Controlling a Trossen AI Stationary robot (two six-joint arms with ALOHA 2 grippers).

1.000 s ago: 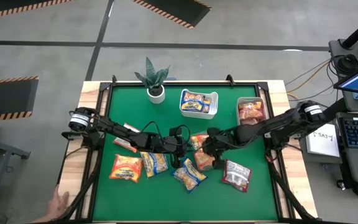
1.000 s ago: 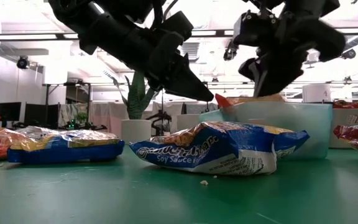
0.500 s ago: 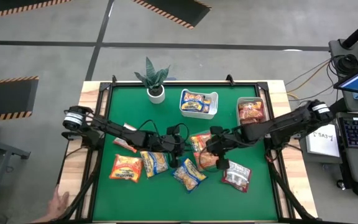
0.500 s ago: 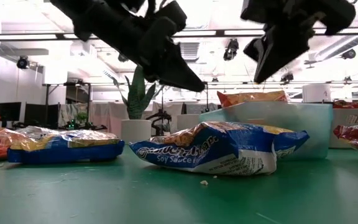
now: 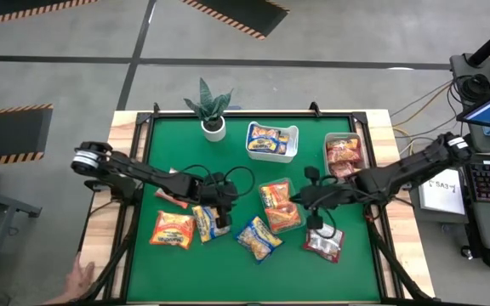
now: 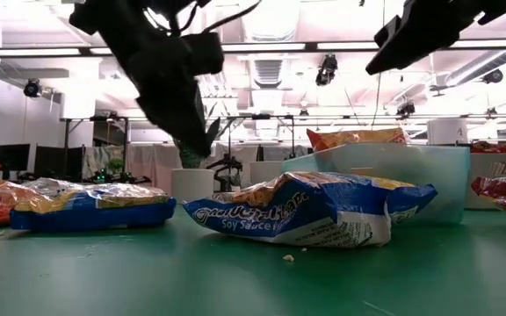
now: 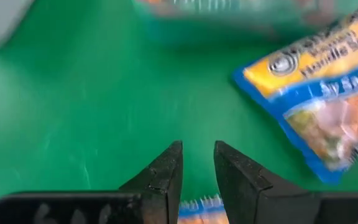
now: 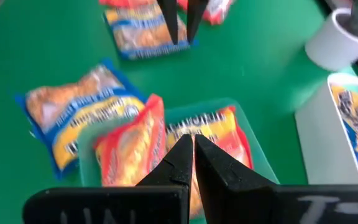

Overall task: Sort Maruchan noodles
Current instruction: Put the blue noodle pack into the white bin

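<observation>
Ramen packets lie flat on the green mat: an orange one (image 5: 172, 229), two yellow-and-blue ones (image 5: 207, 223) (image 5: 259, 240), and a dark red-and-silver one (image 5: 324, 240). Two orange packets (image 5: 279, 206) lie in the clear tray (image 8: 253, 155). My left gripper (image 5: 225, 224) (image 7: 197, 152) points down above the mat beside a yellow-and-blue packet (image 7: 319, 99), open by a narrow gap and empty. My right gripper (image 5: 299, 201) (image 8: 189, 142) hovers over the tray's right side, shut and empty.
At the far side stand a potted plant (image 5: 213, 110), a white tub (image 5: 271, 141) with yellow-and-blue packets and a grey bin (image 5: 344, 151) with red packets. Another packet (image 5: 170, 197) lies under my left arm. A person's hand (image 5: 79, 276) shows at the near left corner.
My right gripper has risen, leaving the orange packet lying in the clear tray. My left gripper has moved toward the table's left and tipped to point more steeply down.
</observation>
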